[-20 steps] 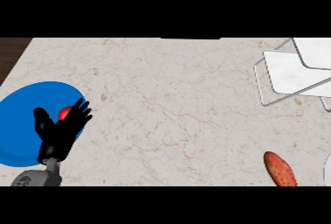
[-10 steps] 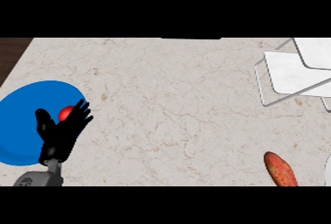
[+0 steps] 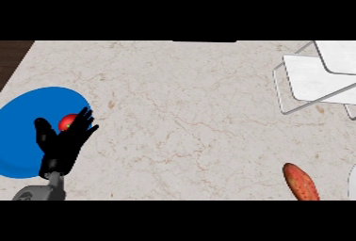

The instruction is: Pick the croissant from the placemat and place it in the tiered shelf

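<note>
A blue round placemat (image 3: 28,117) lies at the counter's left edge. On it sits a small red item (image 3: 67,121), partly hidden behind my left hand (image 3: 62,143). That hand is open with its fingers straight and spread, hovering over the placemat's right part, fingertips beside the red item. The white tiered shelf (image 3: 316,80) with a thin wire frame stands at the far right. My right hand does not show.
An elongated orange-red item (image 3: 300,182) lies near the lower right. A pale shape (image 3: 352,181) is cut off by the right edge. Dark wood (image 3: 12,54) shows beyond the counter's upper left corner. The marble counter (image 3: 181,117) spans the middle.
</note>
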Tool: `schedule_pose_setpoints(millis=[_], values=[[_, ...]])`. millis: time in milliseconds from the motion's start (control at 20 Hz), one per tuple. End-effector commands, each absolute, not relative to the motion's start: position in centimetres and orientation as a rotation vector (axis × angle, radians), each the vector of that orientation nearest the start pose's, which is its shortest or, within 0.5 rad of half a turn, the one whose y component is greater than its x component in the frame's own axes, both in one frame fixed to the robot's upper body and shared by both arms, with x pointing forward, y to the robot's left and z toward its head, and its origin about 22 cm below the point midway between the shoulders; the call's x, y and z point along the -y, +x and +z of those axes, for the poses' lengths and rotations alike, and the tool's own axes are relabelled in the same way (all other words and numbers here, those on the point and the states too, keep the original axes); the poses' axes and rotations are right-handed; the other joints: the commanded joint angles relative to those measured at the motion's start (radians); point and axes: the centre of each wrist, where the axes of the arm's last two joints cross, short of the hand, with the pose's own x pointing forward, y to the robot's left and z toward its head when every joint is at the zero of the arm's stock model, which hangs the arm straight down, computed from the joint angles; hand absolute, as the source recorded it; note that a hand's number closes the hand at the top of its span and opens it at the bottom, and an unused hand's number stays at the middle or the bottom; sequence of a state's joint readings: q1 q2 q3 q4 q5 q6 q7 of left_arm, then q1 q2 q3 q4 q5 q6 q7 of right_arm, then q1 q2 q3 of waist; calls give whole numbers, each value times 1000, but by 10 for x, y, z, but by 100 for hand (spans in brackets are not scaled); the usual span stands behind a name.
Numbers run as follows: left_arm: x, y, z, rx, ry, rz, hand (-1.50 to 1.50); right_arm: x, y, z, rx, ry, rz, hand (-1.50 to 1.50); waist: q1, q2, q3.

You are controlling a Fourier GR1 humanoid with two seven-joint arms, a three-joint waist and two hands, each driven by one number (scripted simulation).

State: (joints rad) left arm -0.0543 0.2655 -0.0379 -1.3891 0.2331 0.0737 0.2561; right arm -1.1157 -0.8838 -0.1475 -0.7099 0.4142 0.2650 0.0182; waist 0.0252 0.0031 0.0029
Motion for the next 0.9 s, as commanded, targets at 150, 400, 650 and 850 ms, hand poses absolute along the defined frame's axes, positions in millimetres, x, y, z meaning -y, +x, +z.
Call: schedule_pose_setpoints(millis=[150, 400, 650, 850], values=[[-287, 244, -4, 1135, 89, 31, 0, 430, 393, 329, 1586, -954, 612, 150, 0, 1, -2], [-299, 252, -15, 1124, 79, 34, 0, 408, 408, 329, 1572, -936, 503, 150, -6, 1, -3], [-274, 261, -15, 1119, 89, 33, 0, 426, 401, 338, 1628, -822, 307, -150, -10, 0, -3], [-298, 248, -30, 1122, 75, 53, 0, 427, 402, 338, 1698, -690, 151, -150, -13, -1, -3]])
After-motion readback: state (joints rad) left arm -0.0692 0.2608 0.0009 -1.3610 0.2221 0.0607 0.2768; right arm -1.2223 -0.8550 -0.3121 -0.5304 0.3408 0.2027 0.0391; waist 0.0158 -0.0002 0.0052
